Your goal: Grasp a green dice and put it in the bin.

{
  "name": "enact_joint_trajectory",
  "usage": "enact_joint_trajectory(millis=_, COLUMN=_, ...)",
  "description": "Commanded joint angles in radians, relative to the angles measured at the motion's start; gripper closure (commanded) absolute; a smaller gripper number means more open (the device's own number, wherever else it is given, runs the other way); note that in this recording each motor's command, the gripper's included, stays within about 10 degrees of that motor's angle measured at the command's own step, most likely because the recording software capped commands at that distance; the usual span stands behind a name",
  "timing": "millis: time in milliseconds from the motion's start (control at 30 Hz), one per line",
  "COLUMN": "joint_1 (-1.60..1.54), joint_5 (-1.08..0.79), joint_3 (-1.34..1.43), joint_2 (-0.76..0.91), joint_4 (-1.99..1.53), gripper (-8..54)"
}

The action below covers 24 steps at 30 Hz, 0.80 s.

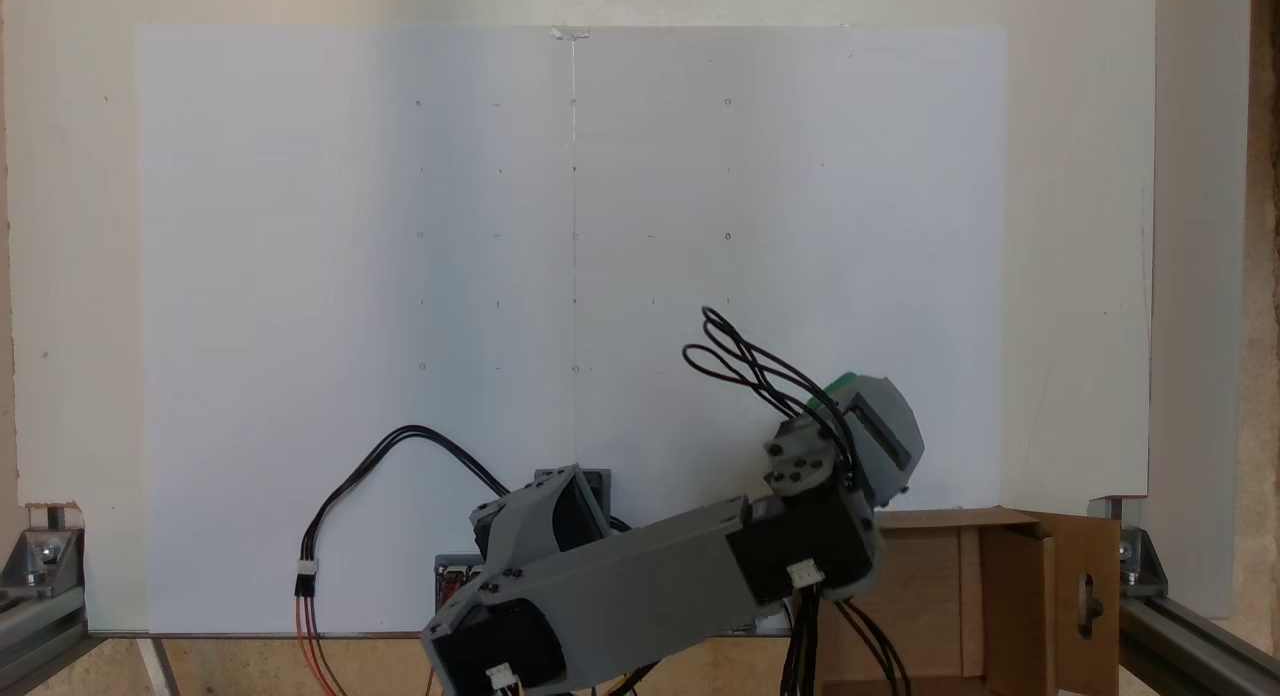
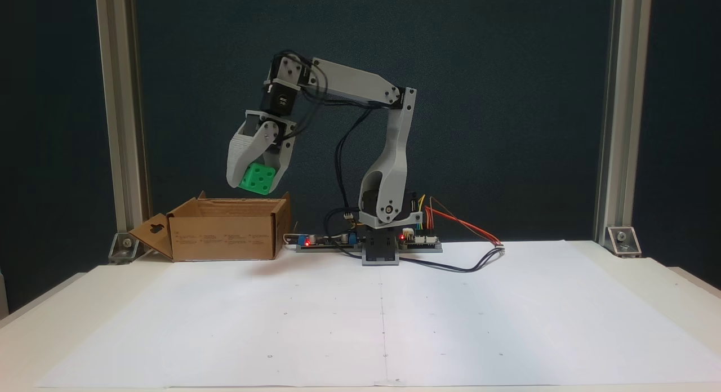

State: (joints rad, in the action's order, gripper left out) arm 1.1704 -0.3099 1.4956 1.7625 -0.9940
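The green dice [image 2: 257,179] hangs in the air, held between the grey jaws of my gripper [image 2: 254,183], which is shut on it. It hovers over the table in front of the bin [image 2: 222,234], a brown cardboard box with a side flap that has an oval cut-out. In a fixed view from above, only a sliver of the green dice [image 1: 836,386] shows beside the gripper's grey body [image 1: 880,431], just above the upper edge of the bin [image 1: 1000,596].
White paper [image 2: 383,319] covers the table [image 1: 60,276]. The arm's base with circuit boards [image 2: 388,243] and loose wires [image 2: 467,257] stands at the table's edge beside the bin. Aluminium frame posts [image 2: 121,116] stand at the corners.
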Motion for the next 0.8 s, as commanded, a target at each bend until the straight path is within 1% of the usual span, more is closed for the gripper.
enact_joint_trajectory(millis=0, joint_1=0.08, joint_5=0.029, joint_3=-0.064, joint_2=0.032, joint_4=-0.035, gripper=33.3)
enact_joint_trajectory(millis=200, joint_1=0.276, joint_5=0.029, joint_3=-0.078, joint_2=0.032, joint_4=-0.092, gripper=33.3)
enact_joint_trajectory(millis=467, joint_1=0.445, joint_5=0.029, joint_3=-0.103, joint_2=0.017, joint_4=-0.086, gripper=33.3)
enact_joint_trajectory(millis=600, joint_1=0.499, joint_5=0.069, joint_3=-0.244, joint_2=-0.123, joint_4=-0.086, gripper=33.3)
enact_joint_trajectory(millis=767, joint_1=0.532, joint_5=0.117, joint_3=-0.374, joint_2=-0.258, joint_4=-0.083, gripper=33.3)
